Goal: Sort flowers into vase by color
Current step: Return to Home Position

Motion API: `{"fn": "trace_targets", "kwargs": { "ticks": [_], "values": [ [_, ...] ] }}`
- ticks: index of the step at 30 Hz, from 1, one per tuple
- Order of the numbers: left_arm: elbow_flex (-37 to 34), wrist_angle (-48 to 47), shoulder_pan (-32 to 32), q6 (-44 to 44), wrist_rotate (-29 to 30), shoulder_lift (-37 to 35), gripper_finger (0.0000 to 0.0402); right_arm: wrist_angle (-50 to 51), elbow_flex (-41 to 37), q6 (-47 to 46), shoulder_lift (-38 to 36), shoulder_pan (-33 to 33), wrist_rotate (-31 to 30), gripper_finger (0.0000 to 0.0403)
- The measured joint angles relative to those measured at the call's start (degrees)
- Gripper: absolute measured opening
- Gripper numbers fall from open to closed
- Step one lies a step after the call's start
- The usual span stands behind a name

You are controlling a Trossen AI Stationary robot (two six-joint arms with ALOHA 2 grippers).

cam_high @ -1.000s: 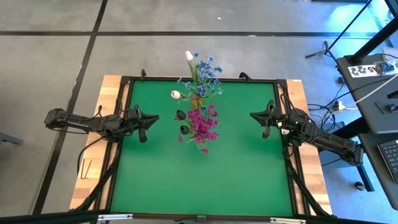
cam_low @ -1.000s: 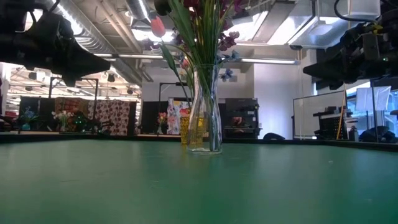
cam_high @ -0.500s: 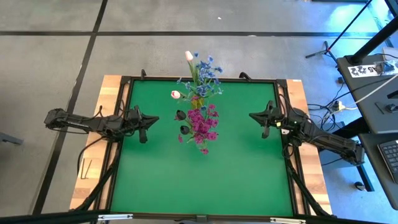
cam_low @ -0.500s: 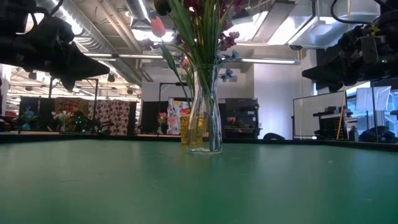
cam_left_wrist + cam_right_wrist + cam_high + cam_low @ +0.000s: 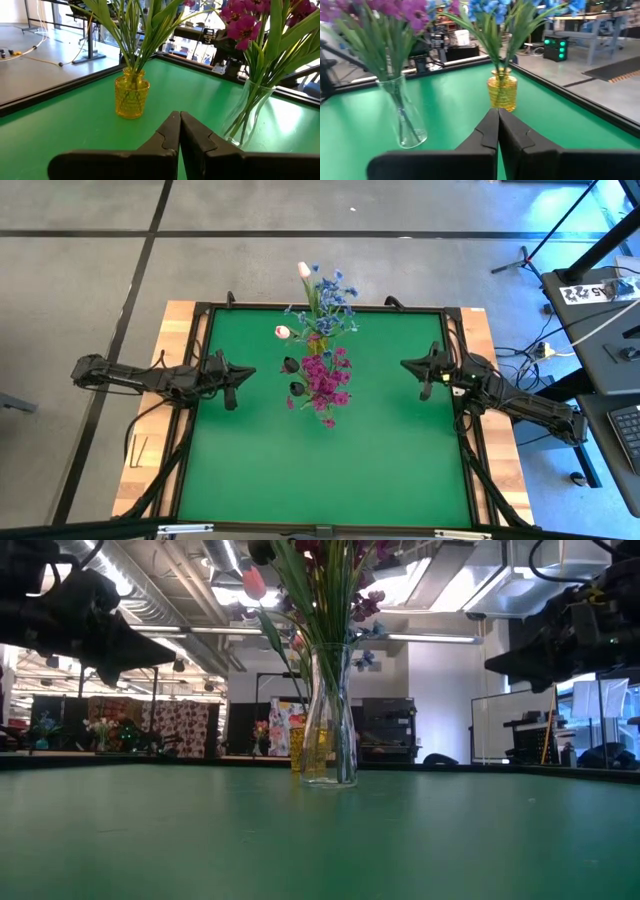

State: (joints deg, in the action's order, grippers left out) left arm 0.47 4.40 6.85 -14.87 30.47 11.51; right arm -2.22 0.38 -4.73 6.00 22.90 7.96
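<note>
A clear glass vase point(image 5: 332, 715) stands upright mid-table and holds the magenta flowers point(image 5: 325, 382) with small dark buds point(image 5: 294, 376). A yellow glass vase point(image 5: 132, 93) stands behind it near the far edge and holds the blue sprays point(image 5: 332, 302) and pale pink tulip buds point(image 5: 284, 331). All stems stand inside the vases. My left gripper point(image 5: 178, 131) hovers shut by the table's left edge, pointing toward the vases. My right gripper point(image 5: 497, 127) hovers shut by the right edge, also facing them. Neither holds anything.
The green mat point(image 5: 330, 460) is framed by a dark rim point(image 5: 192, 410). Wide bare mat lies between the vases and the near edge. Beyond the right edge stand a desk and cables point(image 5: 600, 310).
My right gripper has drifted slightly toward the vases. My left gripper has dipped slightly and closed the last bit. Nothing else has moved.
</note>
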Motion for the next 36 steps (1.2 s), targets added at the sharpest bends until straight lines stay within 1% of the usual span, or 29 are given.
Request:
{"fn": "trace_targets", "kwargs": {
  "ticks": [8, 36],
  "values": [
    [0.0, -0.4, 0.0, 0.0, 0.1, 0.0, 0.0005, 0.8, 0.0, 1.4, 0.0, 0.0, -5.0, 0.0009],
    [0.0, -0.4, 0.0, 0.0, 0.1, 0.0, 0.0005, 0.7, 0.0, 1.6, 0.0, 0.0, -5.0, 0.0010]
  ]
}}
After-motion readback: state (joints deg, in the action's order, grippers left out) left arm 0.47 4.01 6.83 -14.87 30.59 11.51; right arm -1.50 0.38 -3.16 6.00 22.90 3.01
